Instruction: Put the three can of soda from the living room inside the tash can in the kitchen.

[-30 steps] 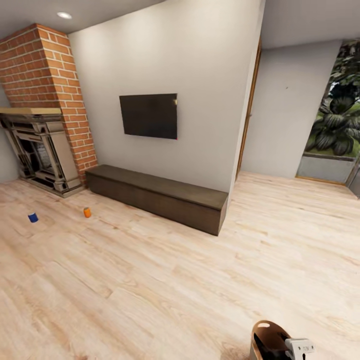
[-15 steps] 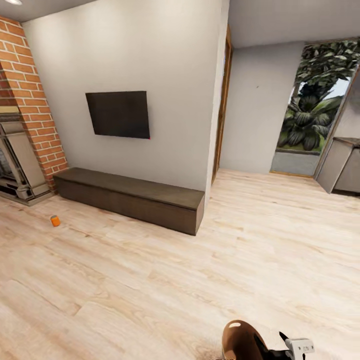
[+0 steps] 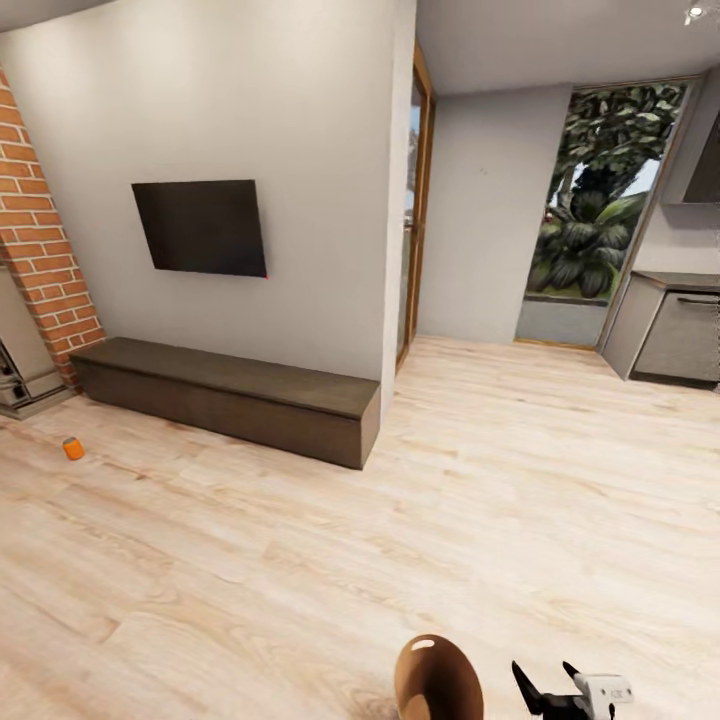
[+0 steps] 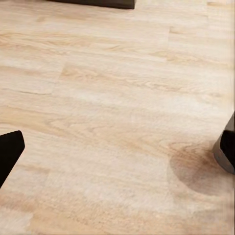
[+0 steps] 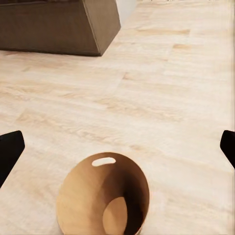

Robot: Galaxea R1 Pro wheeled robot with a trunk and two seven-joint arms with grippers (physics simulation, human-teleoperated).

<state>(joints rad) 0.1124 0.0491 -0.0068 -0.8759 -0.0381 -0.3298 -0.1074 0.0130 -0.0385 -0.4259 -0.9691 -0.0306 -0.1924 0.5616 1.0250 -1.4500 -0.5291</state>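
Note:
One orange can of soda (image 3: pixel 72 448) stands on the plank floor of the living room, far left, in front of the low dark bench (image 3: pixel 225 397). The tash can (image 3: pixel 438 680) sits at the bottom edge of the head view, its coppery brown inside facing me. My right gripper (image 3: pixel 545 677) hangs just to its right, open and apart from it. In the right wrist view the tash can (image 5: pixel 103 198) lies ahead of the open right gripper (image 5: pixel 117 147), an oval cut-out near its rim. My left gripper (image 4: pixel 117 152) is open over bare floor. The blue can is out of view.
A black TV (image 3: pixel 200 227) hangs above the bench, beside a brick chimney (image 3: pixel 35 250). A wood-framed doorway (image 3: pixel 412 210) opens past the wall's end. Kitchen units (image 3: pixel 675 335) stand far right next to a window with plants (image 3: pixel 590 200).
The whole head view has swung to the right, so the camera turned. The blue can and most of the fireplace have slid out on the left; kitchen units have come in. The tash can sits further left of my right gripper.

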